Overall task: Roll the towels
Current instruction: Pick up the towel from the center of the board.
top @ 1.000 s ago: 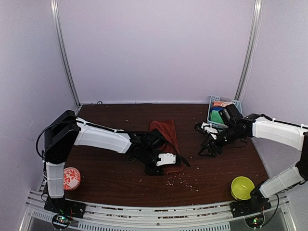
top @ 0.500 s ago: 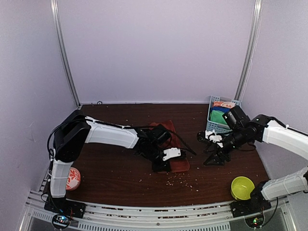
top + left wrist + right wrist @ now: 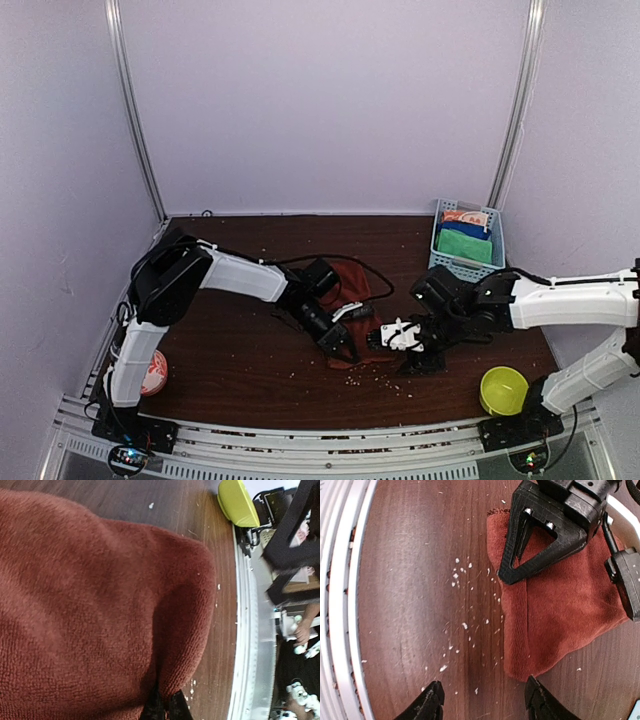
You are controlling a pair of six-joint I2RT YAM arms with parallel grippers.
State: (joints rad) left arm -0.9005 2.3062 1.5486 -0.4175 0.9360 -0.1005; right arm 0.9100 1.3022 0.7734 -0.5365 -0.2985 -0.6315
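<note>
Down at mid-tabletop (image 3: 230, 370) lies the red towel (image 3: 352, 292), bunched and partly folded rather than rolled, and both arms crowd over it. The left jaws are together, clamped on a fold at the towel's edge; the left wrist view shows the terry tucked right into the tips. The right jaws stand apart, low over the bare wood just beside the towel's near corner (image 3: 520, 672), holding nothing. The green towel (image 3: 463, 245) sits folded in the basket (image 3: 440, 262) at the back right, well apart from all this, so that half of the job looks untouched. Now the dangers, as I read them. That left pinch looks thin, just a lip of cloth, so any pull could slip it free and let the fold flop open. If the pull drags instead of turning, the whole towel may slide across the wood rather than curl. The two sets of jaws are very near each other, and a careless closing move by the right could knock the left or catch only one layer. A cable (image 3: 378, 278) loops right by the towel and could snag. Crumbs (image 3: 465, 625) dot the wood and could get wound into the roll.
</note>
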